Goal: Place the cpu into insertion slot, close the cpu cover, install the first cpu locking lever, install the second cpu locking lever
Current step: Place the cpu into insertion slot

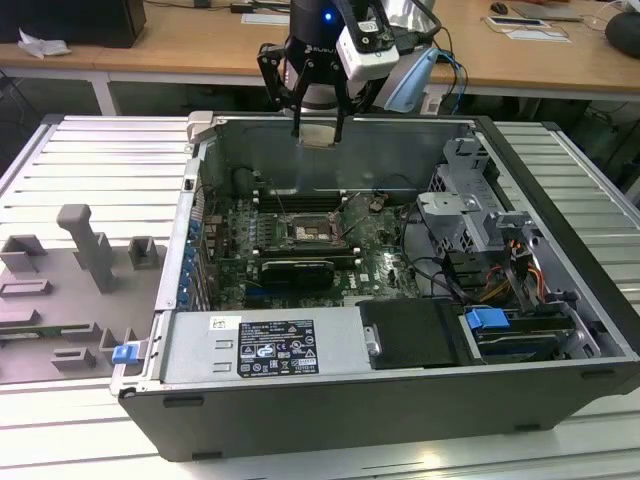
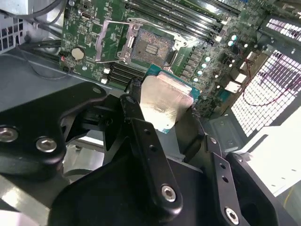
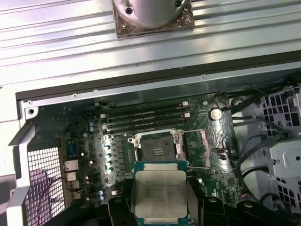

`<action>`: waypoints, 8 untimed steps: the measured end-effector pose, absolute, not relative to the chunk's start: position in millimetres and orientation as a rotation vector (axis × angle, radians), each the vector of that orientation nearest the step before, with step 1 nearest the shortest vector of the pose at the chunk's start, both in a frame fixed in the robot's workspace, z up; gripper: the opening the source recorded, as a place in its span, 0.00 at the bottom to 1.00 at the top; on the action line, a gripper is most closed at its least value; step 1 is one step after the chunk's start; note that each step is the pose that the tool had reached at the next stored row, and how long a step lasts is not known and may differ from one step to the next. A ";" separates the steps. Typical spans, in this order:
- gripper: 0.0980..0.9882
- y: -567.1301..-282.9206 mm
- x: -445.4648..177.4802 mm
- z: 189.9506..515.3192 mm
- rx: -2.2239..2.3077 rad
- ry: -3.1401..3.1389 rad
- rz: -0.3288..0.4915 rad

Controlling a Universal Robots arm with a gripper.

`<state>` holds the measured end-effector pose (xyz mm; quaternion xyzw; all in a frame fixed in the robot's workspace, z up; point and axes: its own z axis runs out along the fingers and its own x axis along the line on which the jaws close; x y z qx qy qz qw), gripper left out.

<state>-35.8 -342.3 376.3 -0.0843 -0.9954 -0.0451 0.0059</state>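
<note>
Pincer [image 1: 320, 128] is clamped on the cpu [image 1: 321, 136], gripping the flat grey chip by 2 opposite edges, with 1 dark finger [image 3: 123, 203] on each side in the first wrist view. The metal top of the chip faces the second wrist view and its underside points down toward the green board [image 1: 228, 250].

By my reading, 0 of the 4 steps are finished. The insertion slot [image 2: 149, 47] lies bare, its dark centre open and nothing seated in it. The cpu cover [image 2: 99, 47] looks swung back to one side of the slot, not down over it. So the chip is not yet placed, the cover is not yet closed, and both lever steps are left.

In the exterior view the chip hangs high over the open computer case [image 1: 300, 420], about level with the far wall's top edge and well apart from the board. The slot sits below it, slightly nearer the camera. In the first wrist view the chip's edges look roughly square with the slot's edges. The case rests on the ribbed metal counter [image 1: 60, 160].
</note>
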 end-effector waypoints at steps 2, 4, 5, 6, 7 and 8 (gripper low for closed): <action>0.49 -342.2 -35.8 376.2 -0.280 -3.115 -0.141; 0.49 -342.3 -35.8 376.2 -0.308 -3.113 -0.141; 0.49 -342.3 -35.8 376.2 -0.314 -3.112 -0.141; 0.49 -342.3 -35.8 376.2 -0.318 -3.112 -0.141; 0.49 -342.3 -35.8 376.2 -0.324 -3.112 -0.141; 0.49 -342.3 -35.8 376.2 -0.328 -3.111 -0.141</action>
